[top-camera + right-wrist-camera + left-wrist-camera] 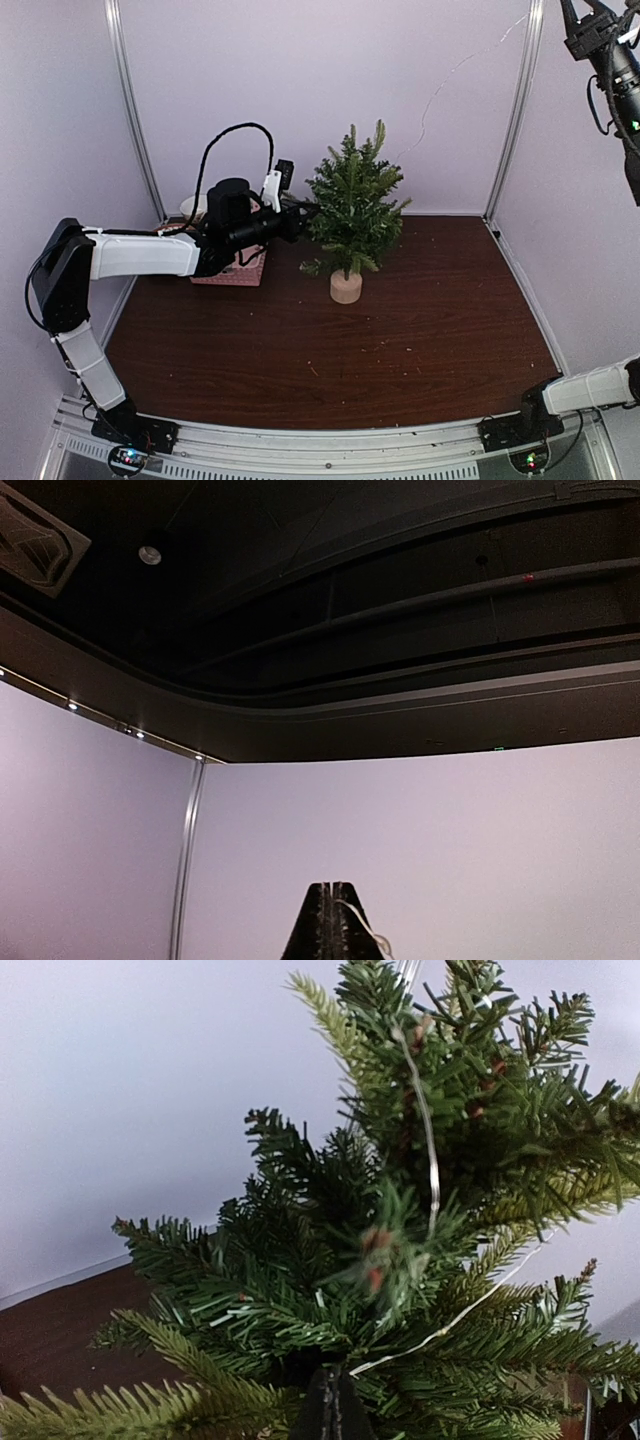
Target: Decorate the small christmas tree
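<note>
The small christmas tree (352, 205) stands on its pale wooden stump (346, 287) at the back middle of the table. A thin silver light wire (455, 68) runs from the tree up to the top right. My left gripper (300, 215) reaches into the tree's left side. In the left wrist view it (332, 1385) is shut among the branches (280, 1300), with the wire (432, 1160) coming out at its tip. My right arm's wrist (600, 40) is raised high at the top right. The right gripper (333, 888) is shut on the wire (355, 917) and points at the ceiling.
A pink basket (235, 270) sits at the back left, under my left arm. White walls with metal posts (515, 110) close in the table (420, 330) at the back and sides.
</note>
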Available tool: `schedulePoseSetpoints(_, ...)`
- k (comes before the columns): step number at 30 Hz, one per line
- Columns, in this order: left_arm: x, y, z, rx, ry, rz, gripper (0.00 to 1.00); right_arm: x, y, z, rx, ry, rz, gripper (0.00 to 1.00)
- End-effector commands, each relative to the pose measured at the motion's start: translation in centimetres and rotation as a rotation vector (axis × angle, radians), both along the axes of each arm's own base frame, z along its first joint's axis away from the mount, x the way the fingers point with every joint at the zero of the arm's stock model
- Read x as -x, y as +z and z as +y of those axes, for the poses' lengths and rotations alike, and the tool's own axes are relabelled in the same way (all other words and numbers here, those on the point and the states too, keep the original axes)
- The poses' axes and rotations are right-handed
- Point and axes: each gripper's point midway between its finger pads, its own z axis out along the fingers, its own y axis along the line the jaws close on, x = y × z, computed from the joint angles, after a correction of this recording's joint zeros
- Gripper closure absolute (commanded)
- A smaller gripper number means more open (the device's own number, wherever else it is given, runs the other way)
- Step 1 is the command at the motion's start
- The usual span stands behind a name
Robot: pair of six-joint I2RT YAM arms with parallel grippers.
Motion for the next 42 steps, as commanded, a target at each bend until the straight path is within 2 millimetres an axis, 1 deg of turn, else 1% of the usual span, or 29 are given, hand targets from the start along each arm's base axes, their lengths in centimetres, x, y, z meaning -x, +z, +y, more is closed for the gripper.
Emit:
schedulePoseSetpoints(1, -0.6, 0.0, 0.2, 0.016, 0.013, -0.009, 1.0, 2.4, 1.1, 1.1, 0.003, 0.143, -0.036, 1.0)
schedulePoseSetpoints(4, -0.2, 0.6, 0.0, 0.007, -0.01, -0.032, 1.0, 1.2, 0.5, 0.9, -0.012, 0.125, 0.003, 1.0)
schedulePoseSetpoints(7, 0.4, 1.5, -0.2, -0.013, -0.046, -0.05, 0.99, -0.7, -1.0, 0.9, -0.025, 0.103, 0.056, 1.0)
schedulePoseSetpoints(8, 0.7, 1.8, -0.2, -0.02, -0.055, -0.057, 0.94, -1.3, -1.5, 0.9, -0.029, 0.099, 0.072, 1.0)
schedulePoseSetpoints(11, 1.6, 2.8, 0.3, -0.038, -0.068, -0.077, 0.72, -2.6, -2.7, 1.2, -0.032, 0.105, 0.111, 1.0)
schedulePoseSetpoints(14, 2.7, 3.3, 1.3, -0.097, -0.07, -0.081, 0.53, -3.3, -3.5, 1.4, -0.027, 0.106, 0.133, 1.0)
schedulePoseSetpoints(16, 3.6, 3.3, 2.1, -0.141, -0.073, -0.074, 0.43, -3.6, -3.8, 1.4, -0.025, 0.102, 0.141, 1.0)
schedulePoseSetpoints(17, 4.1, 3.4, 2.7, -0.161, -0.07, -0.073, 0.39, -3.6, -3.8, 1.4, -0.025, 0.098, 0.143, 1.0)
schedulePoseSetpoints(21, 5.9, 4.5, 5.2, -0.223, -0.044, -0.088, 0.31, -4.0, -4.1, 1.4, -0.025, 0.093, 0.15, 1.0)
schedulePoseSetpoints(23, 6.9, 5.0, 5.9, -0.264, -0.066, -0.094, 0.3, -4.1, -4.3, 1.5, -0.023, 0.093, 0.153, 1.0)
schedulePoseSetpoints(24, 7.5, 5.7, 5.9, -0.274, -0.095, -0.113, 0.31, -4.2, -4.4, 1.5, -0.024, 0.095, 0.154, 1.0)
schedulePoseSetpoints(26, 8.9, 7.7, 5.4, -0.276, -0.175, -0.162, 0.32, -4.1, -4.4, 1.5, -0.027, 0.101, 0.152, 1.0)
schedulePoseSetpoints(29, 10.0, 11.1, 4.2, -0.248, -0.247, -0.242, 0.36, -4.1, -4.4, 1.4, -0.03, 0.098, 0.153, 1.0)
schedulePoseSetpoints(31, 10.7, 12.7, 3.1, -0.254, -0.286, -0.329, 0.38, -4.0, -4.4, 1.2, -0.03, 0.08, 0.149, 1.0)
schedulePoseSetpoints(33, 11.1, 13.4, 2.0, -0.264, -0.316, -0.375, 0.39, -4.1, -4.5, 0.7, -0.029, 0.037, 0.155, 1.0)
schedulePoseSetpoints(35, 11.1, 13.7, 1.1, -0.266, -0.331, -0.386, 0.4, -4.5, -4.7, -0.1, -0.033, -0.03, 0.167, 1.0)
schedulePoseSetpoints(36, 11.1, 13.9, 0.8, -0.262, -0.336, -0.395, 0.4, -4.8, -4.9, -0.6, -0.039, -0.074, 0.176, 1.0)
schedulePoseSetpoints(37, 11.1, 13.7, 0.3, -0.267, -0.348, -0.401, 0.41, -5.1, -5.1, -1.1, -0.042, -0.114, 0.182, 1.0)
schedulePoseSetpoints(40, 11.3, 14.0, -0.7, -0.282, -0.353, -0.443, 0.39, -5.9, -5.7, -2.5, -0.031, -0.244, 0.201, 1.0)
schedulePoseSetpoints(42, 11.3, 14.5, -1.3, -0.281, -0.359, -0.46, 0.37, -6.9, -6.1, -3.4, -0.016, -0.339, 0.215, 1.0)
